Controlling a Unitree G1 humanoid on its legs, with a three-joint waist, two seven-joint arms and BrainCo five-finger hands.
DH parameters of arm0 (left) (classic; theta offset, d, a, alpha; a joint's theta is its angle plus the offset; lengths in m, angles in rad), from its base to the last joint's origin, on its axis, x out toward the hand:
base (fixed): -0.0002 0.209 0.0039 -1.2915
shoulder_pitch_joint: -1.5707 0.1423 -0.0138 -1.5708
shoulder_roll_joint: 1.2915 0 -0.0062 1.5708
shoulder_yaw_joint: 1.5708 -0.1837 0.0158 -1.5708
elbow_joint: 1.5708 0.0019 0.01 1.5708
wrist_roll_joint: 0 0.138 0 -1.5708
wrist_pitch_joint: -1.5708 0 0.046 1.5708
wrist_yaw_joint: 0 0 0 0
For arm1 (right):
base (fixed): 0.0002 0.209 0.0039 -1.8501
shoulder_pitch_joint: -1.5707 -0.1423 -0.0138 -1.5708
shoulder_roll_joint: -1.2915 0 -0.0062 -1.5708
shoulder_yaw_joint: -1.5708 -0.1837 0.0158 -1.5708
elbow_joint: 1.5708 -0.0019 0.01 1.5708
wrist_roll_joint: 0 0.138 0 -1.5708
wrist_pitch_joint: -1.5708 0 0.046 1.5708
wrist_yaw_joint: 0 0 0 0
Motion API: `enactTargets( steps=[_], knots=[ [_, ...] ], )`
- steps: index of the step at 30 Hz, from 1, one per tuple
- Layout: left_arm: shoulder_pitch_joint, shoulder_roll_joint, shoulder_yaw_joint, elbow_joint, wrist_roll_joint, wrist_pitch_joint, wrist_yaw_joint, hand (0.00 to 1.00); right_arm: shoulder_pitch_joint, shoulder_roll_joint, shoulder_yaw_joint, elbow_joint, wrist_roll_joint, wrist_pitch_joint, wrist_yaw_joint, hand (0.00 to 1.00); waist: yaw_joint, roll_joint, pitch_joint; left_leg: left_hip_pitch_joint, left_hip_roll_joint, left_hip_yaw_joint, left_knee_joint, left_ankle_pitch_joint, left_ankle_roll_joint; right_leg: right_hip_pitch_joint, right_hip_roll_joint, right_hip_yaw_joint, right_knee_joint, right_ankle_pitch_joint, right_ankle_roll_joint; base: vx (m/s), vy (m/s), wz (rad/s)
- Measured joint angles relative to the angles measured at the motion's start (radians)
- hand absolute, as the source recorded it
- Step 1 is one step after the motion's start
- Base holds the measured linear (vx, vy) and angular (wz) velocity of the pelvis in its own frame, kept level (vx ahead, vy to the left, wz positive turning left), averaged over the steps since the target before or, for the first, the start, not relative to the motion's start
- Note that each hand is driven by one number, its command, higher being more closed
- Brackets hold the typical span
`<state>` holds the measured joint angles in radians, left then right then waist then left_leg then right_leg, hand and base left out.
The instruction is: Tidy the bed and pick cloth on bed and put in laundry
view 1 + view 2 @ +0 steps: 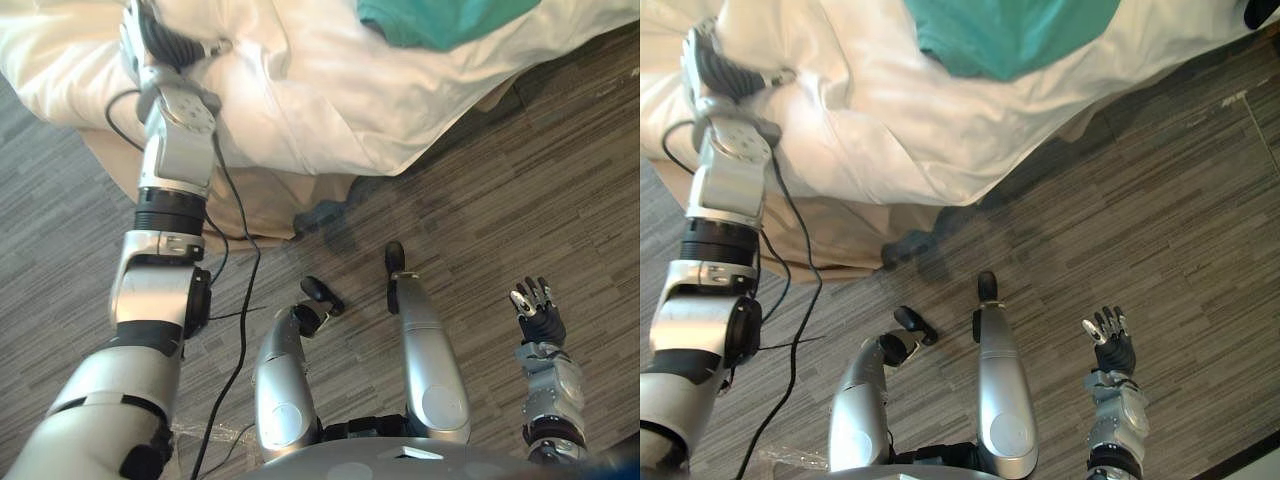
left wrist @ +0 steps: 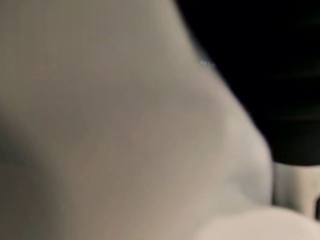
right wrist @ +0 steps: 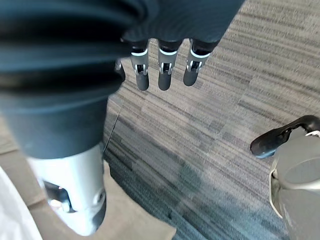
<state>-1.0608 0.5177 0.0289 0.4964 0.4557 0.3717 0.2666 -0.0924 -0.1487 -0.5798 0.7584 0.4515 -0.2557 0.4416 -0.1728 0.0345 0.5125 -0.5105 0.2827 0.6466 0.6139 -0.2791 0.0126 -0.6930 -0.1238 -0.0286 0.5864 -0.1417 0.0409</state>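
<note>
The teal cloth (image 1: 1010,35) is lying crumpled on the white duvet (image 1: 330,100), near the bed's edge that is facing the robot. The left robot hand (image 1: 728,70) is moving on the same duvet further along that edge, well apart from the cloth. The left wrist view is showing white fabric pressed close, so I cannot tell whether this hand is grasping anything. The right robot hand (image 1: 535,312) is hanging released over the grey striped floor (image 1: 520,180), fingers (image 3: 160,75) straight, holding nothing, far from the cloth.
</note>
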Motion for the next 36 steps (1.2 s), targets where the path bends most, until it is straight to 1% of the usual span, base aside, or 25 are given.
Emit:
enactTargets(
  steps=[3, 5, 8, 9, 11, 13, 15, 17, 19, 20, 22, 23, 24, 25, 26, 27, 28, 29, 30, 31, 32, 33, 34, 35, 36],
  knots=[
    [0.002, 0.023, 0.001, 0.001, 0.0, -0.037, -0.053, 1.0, 0.002, -0.019, 0.011, -0.003, 0.021, 0.001, 0.034, 0.0, 0.001, -0.003, 0.008, -0.016, 0.009, -0.01, 0.028, -0.017, 0.007, -0.007, -0.001, -0.004, 0.012, -0.002, 0.003, -0.08, -0.014, 0.06],
    [0.001, 0.04, -0.001, 0.001, 0.005, -0.076, -0.109, 1.0, 0.011, -0.043, 0.012, -0.024, 0.038, -0.001, 0.063, 0.0, -0.001, -0.004, 0.009, -0.035, 0.01, -0.016, 0.04, -0.025, 0.008, -0.02, -0.005, -0.007, 0.014, 0.0, 0.007, -0.07, 0.001, 0.09],
    [0.005, 0.052, -0.013, 0.006, -0.003, -0.105, -0.155, 1.0, 0.013, -0.073, 0.012, -0.029, 0.037, -0.005, 0.086, 0.0, 0.0, -0.004, 0.009, -0.03, 0.0, -0.014, 0.035, -0.023, 0.013, -0.019, -0.016, -0.007, 0.017, 0.001, 0.01, -0.01, 0.002, 0.02],
    [0.006, 0.054, -0.019, 0.007, -0.007, -0.113, -0.159, 1.0, 0.013, -0.077, 0.012, -0.033, 0.037, -0.008, 0.089, 0.0, 0.0, -0.004, 0.009, -0.029, -0.003, -0.014, 0.033, -0.021, 0.016, -0.019, -0.018, -0.007, 0.019, 0.001, 0.01, 0.03, 0.011, 0.02],
    [0.014, 0.067, -0.049, 0.008, -0.047, -0.162, -0.159, 1.0, 0.013, -0.087, 0.012, -0.042, 0.035, -0.014, 0.104, 0.0, 0.0, -0.004, 0.009, -0.024, -0.006, -0.014, 0.032, -0.018, 0.017, -0.012, -0.022, -0.008, 0.022, 0.001, 0.009, 0.07, 0.005, 0.03],
    [0.033, 0.074, -0.072, 0.008, -0.078, -0.195, -0.16, 1.0, 0.015, -0.097, 0.012, -0.044, 0.035, -0.014, 0.106, 0.0, 0.002, -0.004, 0.009, -0.004, -0.011, -0.016, 0.028, -0.017, 0.018, 0.007, -0.027, -0.012, 0.024, -0.001, 0.006, 0.08, 0.005, 0.08],
    [0.062, 0.08, -0.099, 0.0, -0.094, -0.22, -0.176, 1.0, 0.026, -0.102, 0.012, -0.058, 0.035, -0.014, 0.106, 0.0, 0.003, -0.004, 0.009, 0.029, -0.029, -0.024, 0.01, -0.012, 0.017, 0.04, -0.039, -0.017, 0.026, -0.009, 0.006, 0.07, 0.004, 0.18],
    [0.121, 0.081, -0.109, -0.02, -0.124, -0.255, -0.196, 1.0, 0.061, -0.105, 0.012, -0.072, 0.032, -0.02, 0.107, 0.0, 0.007, -0.003, 0.007, 0.075, -0.052, -0.035, -0.011, -0.009, 0.017, 0.089, -0.06, -0.03, 0.031, -0.028, 0.011, 0.04, -0.011, 0.25],
    [0.163, 0.081, -0.109, -0.052, -0.135, -0.273, -0.204, 1.0, 0.085, -0.105, 0.012, -0.071, 0.02, -0.027, 0.106, 0.0, 0.011, -0.002, 0.005, 0.092, -0.063, -0.053, -0.023, -0.006, 0.013, 0.115, -0.069, -0.046, 0.028, -0.035, 0.011, 0.01, -0.029, 0.24],
    [0.193, 0.082, -0.108, -0.074, -0.158, -0.282, -0.218, 1.0, 0.107, -0.105, 0.012, -0.069, 0.002, -0.033, 0.105, 0.0, 0.021, -0.003, 0.005, 0.109, -0.069, -0.061, -0.035, -0.002, 0.014, 0.14, -0.074, -0.058, 0.021, -0.038, 0.013, 0.0, -0.044, 0.33],
    [0.243, 0.082, -0.108, -0.091, -0.178, -0.306, -0.228, 1.0, 0.136, -0.103, 0.011, -0.062, -0.019, -0.045, 0.103, 0.0, 0.029, -0.003, 0.002, 0.143, -0.081, -0.08, -0.06, 0.008, 0.012, 0.191, -0.084, -0.082, 0.005, -0.044, 0.015, 0.0, -0.042, 0.32],
    [0.289, 0.082, -0.103, -0.092, -0.202, -0.322, -0.233, 1.0, 0.149, -0.1, 0.011, -0.048, -0.043, -0.057, 0.101, 0.0, 0.034, -0.005, -0.021, 0.158, -0.089, -0.09, -0.076, 0.013, 0.009, 0.213, -0.089, -0.094, -0.003, -0.049, 0.015, 0.02, -0.042, 0.25],
    [0.345, 0.082, -0.103, -0.092, -0.222, -0.336, -0.24, 1.0, 0.163, -0.092, 0.011, -0.028, -0.063, -0.069, 0.097, 0.0, 0.047, -0.006, -0.072, 0.157, -0.094, -0.093, -0.093, 0.018, 0.005, 0.214, -0.09, -0.1, -0.016, -0.05, 0.016, 0.06, -0.047, 0.19],
    [0.387, 0.08, -0.101, -0.094, -0.241, -0.346, -0.243, 1.0, 0.176, -0.082, 0.011, -0.016, -0.075, -0.078, 0.094, 0.0, 0.057, -0.01, -0.108, 0.159, -0.098, -0.099, -0.108, 0.021, 0.002, 0.219, -0.09, -0.108, -0.026, -0.05, 0.016, 0.09, -0.043, 0.21],
    [0.431, 0.079, -0.088, -0.104, -0.254, -0.356, -0.248, 1.0, 0.186, -0.069, 0.011, -0.009, -0.088, -0.084, 0.092, 0.0, 0.058, -0.009, -0.129, 0.169, -0.102, -0.113, -0.122, 0.029, -0.001, 0.243, -0.091, -0.126, -0.041, -0.05, 0.016, 0.12, -0.05, 0.33],
    [0.48, 0.077, -0.069, -0.12, -0.285, -0.374, -0.252, 0.0, 0.2, -0.05, 0.01, 0.0, -0.105, -0.096, 0.083, 0.0, 0.063, -0.014, -0.138, 0.202, -0.106, -0.129, -0.14, 0.037, -0.005, 0.293, -0.091, -0.149, -0.063, -0.051, 0.015, 0.1, -0.043, 0.36],
    [0.505, 0.073, -0.06, -0.125, -0.293, -0.386, -0.257, 0.0, 0.212, -0.041, 0.01, 0.005, -0.111, -0.101, 0.08, 0.0, 0.071, -0.016, -0.151, 0.214, -0.107, -0.135, -0.151, 0.041, -0.008, 0.311, -0.09, -0.158, -0.072, -0.051, 0.015, 0.11, -0.051, 0.37],
    [0.561, 0.054, -0.039, -0.134, -0.313, -0.408, -0.266, 0.0, 0.239, -0.022, 0.01, 0.008, -0.13, -0.114, 0.068, 0.0, 0.084, -0.017, -0.182, 0.232, -0.11, -0.148, -0.167, 0.046, -0.013, 0.344, -0.09, -0.18, -0.093, -0.052, 0.014, 0.09, -0.037, 0.28],
    [0.593, 0.04, -0.025, -0.139, -0.319, -0.42, -0.27, 0.0, 0.251, -0.011, 0.01, 0.009, -0.141, -0.123, 0.062, 0.0, 0.086, -0.018, -0.195, 0.244, -0.113, -0.157, -0.177, 0.049, -0.016, 0.363, -0.09, -0.189, -0.103, -0.055, 0.016, 0.12, -0.044, 0.4],
    [0.662, 0.014, 0.0, -0.15, -0.324, -0.444, -0.285, 0.0, 0.268, 0.012, 0.015, 0.011, -0.155, -0.129, 0.043, 0.0, 0.089, -0.024, -0.213, 0.279, -0.121, -0.17, -0.197, 0.052, -0.021, 0.411, -0.093, -0.211, -0.121, -0.061, 0.017, 0.13, -0.036, 0.34],
    [0.733, -0.016, 0.013, -0.164, -0.324, -0.467, -0.306, 0.0, 0.291, 0.034, 0.039, 0.013, -0.161, -0.128, 0.013, 0.0, 0.106, -0.028, -0.236, 0.314, -0.126, -0.177, -0.218, 0.055, -0.026, 0.455, -0.093, -0.226, -0.14, -0.066, 0.018, 0.13, -0.034, 0.31],
    [0.764, -0.031, 0.014, -0.168, -0.324, -0.473, -0.314, 0.0, 0.303, 0.042, 0.053, 0.014, -0.161, -0.128, 0.004, 0.0, 0.112, -0.028, -0.249, 0.325, -0.128, -0.184, -0.225, 0.057, -0.029, 0.473, -0.092, -0.235, -0.15, -0.066, 0.018, 0.12, -0.034, 0.3],
    [0.837, -0.058, 0.021, -0.181, -0.323, -0.482, -0.334, 0.0, 0.323, 0.062, 0.085, 0.014, -0.161, -0.123, -0.015, 0.0, 0.118, -0.029, -0.284, 0.337, -0.131, -0.197, -0.239, 0.059, -0.033, 0.5, -0.09, -0.254, -0.171, -0.069, 0.022, 0.11, -0.034, 0.27],
    [0.905, -0.087, 0.042, -0.183, -0.313, -0.499, -0.347, 0.0, 0.331, 0.078, 0.116, 0.013, -0.161, -0.103, -0.035, 0.0, 0.129, -0.03, -0.312, 0.352, -0.132, -0.202, -0.252, 0.062, -0.037, 0.523, -0.087, -0.263, -0.191, -0.069, 0.022, 0.12, -0.033, 0.23],
    [0.936, -0.1, 0.052, -0.182, -0.309, -0.503, -0.351, 0.0, 0.332, 0.084, 0.127, 0.013, -0.161, -0.09, -0.041, 0.0, 0.134, -0.03, -0.32, 0.362, -0.132, -0.204, -0.257, 0.063, -0.039, 0.536, -0.084, -0.268, -0.199, -0.069, 0.022, 0.12, -0.041, 0.17]
  ],
)
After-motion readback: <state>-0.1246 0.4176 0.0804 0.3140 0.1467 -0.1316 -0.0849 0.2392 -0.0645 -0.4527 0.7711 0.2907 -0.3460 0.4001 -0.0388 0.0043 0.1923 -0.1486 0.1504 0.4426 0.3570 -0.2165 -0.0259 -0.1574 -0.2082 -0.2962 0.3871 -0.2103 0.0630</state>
